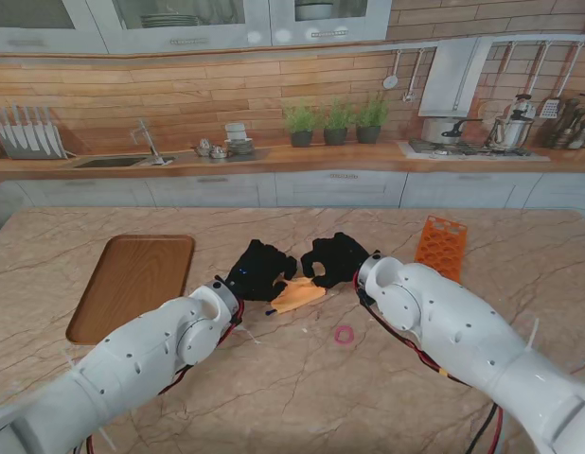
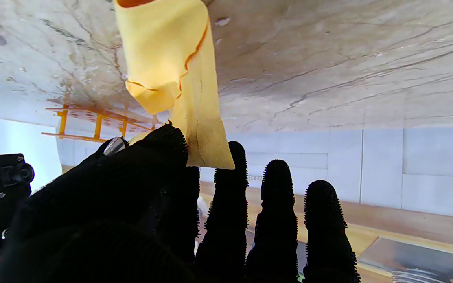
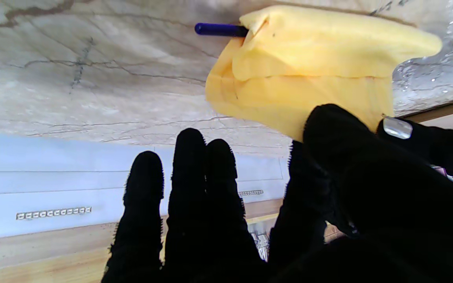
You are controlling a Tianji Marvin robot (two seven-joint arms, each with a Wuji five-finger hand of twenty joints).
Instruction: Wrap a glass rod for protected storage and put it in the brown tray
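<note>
The marble worktop [image 1: 274, 397] carries only some of the things in the stand's view. On its left lies the brown tray [image 1: 132, 284], well apart from the hands. To the right, farther from the robot, an orange rack [image 1: 440, 248] lies flat. At the middle, the left hand [image 1: 259, 270] and the right hand [image 1: 335, 259], both in black gloves, meet over a folded yellow cloth [image 1: 297, 295].

In the left wrist view the thumb and a finger [image 2: 230, 169] of that hand pinch one hanging edge of the yellow cloth [image 2: 171, 74], the other fingers stretched out and apart. In the right wrist view the thumb of the right hand [image 3: 340, 188] presses on a corner of the cloth [image 3: 309, 78], gripping it against the fingers behind; its remaining fingers are extended.

The glass rod [image 3: 219, 29] lies inside the fold, only its dark blue end poking out on the worktop. A small pink ring [image 1: 345, 334] lies nearer to the robot, near the cloth but apart from it.
</note>
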